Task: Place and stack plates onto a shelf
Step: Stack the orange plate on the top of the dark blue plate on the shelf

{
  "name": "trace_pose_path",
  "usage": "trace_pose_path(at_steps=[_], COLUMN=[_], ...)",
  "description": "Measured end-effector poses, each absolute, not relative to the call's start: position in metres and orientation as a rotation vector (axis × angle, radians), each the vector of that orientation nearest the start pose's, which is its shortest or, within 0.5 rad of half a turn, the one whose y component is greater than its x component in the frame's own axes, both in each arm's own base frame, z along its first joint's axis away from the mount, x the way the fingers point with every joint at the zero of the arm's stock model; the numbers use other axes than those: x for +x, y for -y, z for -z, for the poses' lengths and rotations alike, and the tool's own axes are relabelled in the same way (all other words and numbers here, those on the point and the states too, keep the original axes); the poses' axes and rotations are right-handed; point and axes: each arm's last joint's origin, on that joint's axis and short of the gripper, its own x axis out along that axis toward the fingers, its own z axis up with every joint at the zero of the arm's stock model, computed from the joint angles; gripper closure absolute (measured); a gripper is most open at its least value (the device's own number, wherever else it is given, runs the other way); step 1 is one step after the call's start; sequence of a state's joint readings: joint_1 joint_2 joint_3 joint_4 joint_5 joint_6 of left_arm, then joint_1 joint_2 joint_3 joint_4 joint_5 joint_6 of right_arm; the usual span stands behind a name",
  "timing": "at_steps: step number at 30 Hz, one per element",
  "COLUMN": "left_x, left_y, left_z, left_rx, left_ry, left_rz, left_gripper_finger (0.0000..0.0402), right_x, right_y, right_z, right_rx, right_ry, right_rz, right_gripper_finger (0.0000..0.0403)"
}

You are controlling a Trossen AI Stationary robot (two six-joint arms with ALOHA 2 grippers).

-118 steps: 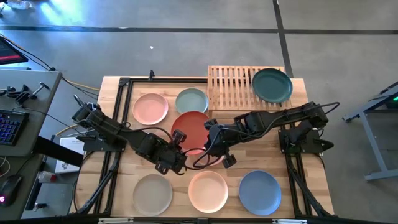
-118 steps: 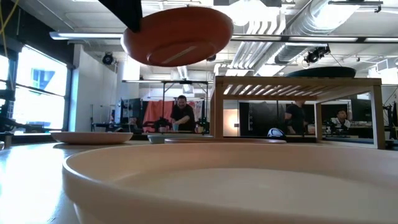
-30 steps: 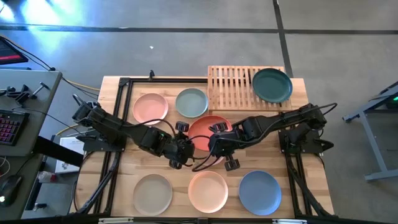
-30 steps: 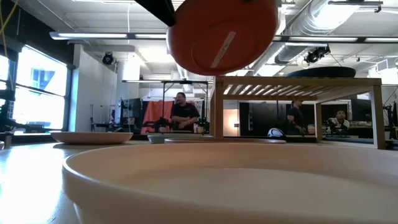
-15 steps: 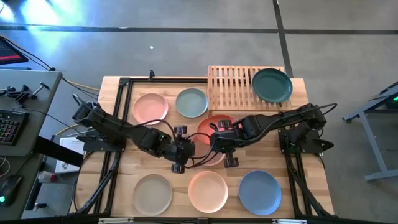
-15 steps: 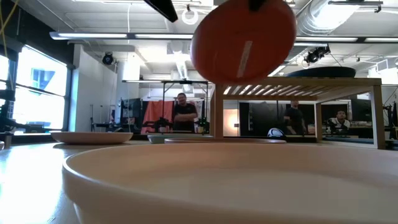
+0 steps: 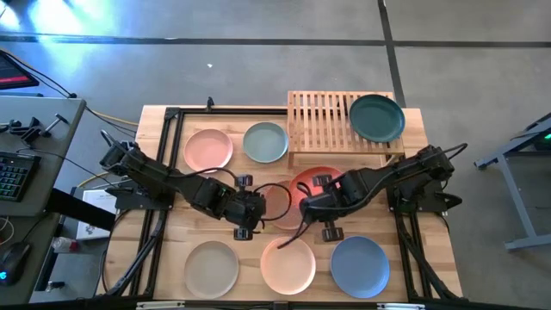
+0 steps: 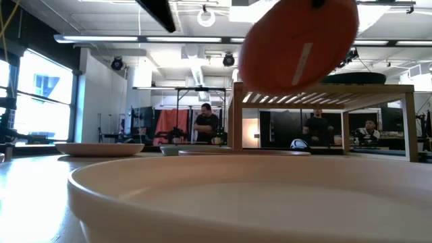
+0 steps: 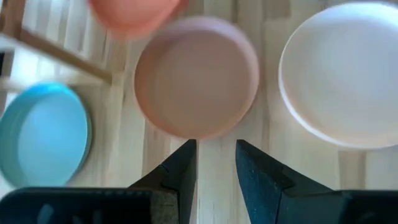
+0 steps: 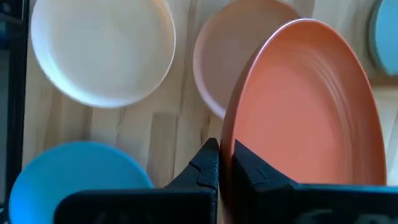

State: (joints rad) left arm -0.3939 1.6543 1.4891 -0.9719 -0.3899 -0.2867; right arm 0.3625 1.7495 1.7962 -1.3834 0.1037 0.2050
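One round rust-red matte plate point(image 7: 315, 182) hangs in the air above the middle of the table, clamped at its rim by the right gripper point(image 10: 225, 160), whose fingers pinch the edge from both faces. It is tilted, and in the low view it rides mostly above the top of the shelf point(image 7: 320, 120), the low rack of light wooden slats. That rack lies on the far side of the plate; the bare slats are on its left half, while a dark teal round plate point(image 7: 376, 118) already sits on its right half. Judging by this, the carry must go farther away from the robot base and level the plate out over the bare slats. The left gripper point(image 9: 215, 163), fingers apart and holding nothing, waits just left of the plate above a tan round plate point(image 9: 196, 76) on the butcher-block tabletop point(image 7: 410, 257).
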Motion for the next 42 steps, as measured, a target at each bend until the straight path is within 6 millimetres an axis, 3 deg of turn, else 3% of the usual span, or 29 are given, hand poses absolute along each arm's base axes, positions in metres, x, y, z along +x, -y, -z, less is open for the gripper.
trace_pose_path(at_steps=[8,20,30,37,42], left_x=[0.298,0.271,0.262,0.258,0.249], left_y=[0.111,0.098,0.094,0.091,0.084], left_z=[-0.294,-0.292,-0.292,-0.278,-0.267], left_rx=[0.17,0.21,0.25,0.33,0.369], left_ry=[-1.167,-1.381,-1.441,-1.452,-1.485], left_rz=[-0.242,-0.456,-0.536,-0.58,-0.609], left_gripper_finger=[0.0302,0.0302,0.0302,0.0303,0.0303], right_x=[0.279,0.229,0.194,0.193,0.199], right_y=[-0.111,-0.085,-0.059,-0.046,-0.03], right_z=[-0.353,-0.406,-0.438,-0.442,-0.423], right_rx=[-0.133,-0.046,-0.2,-0.264,-0.309], right_ry=[-1.423,-1.141,-0.844,-0.761,-0.827], right_rz=[0.063,0.25,0.538,0.704,0.809], right_gripper_finger=[0.0402,0.0403,0.0403,0.0403,0.0403])
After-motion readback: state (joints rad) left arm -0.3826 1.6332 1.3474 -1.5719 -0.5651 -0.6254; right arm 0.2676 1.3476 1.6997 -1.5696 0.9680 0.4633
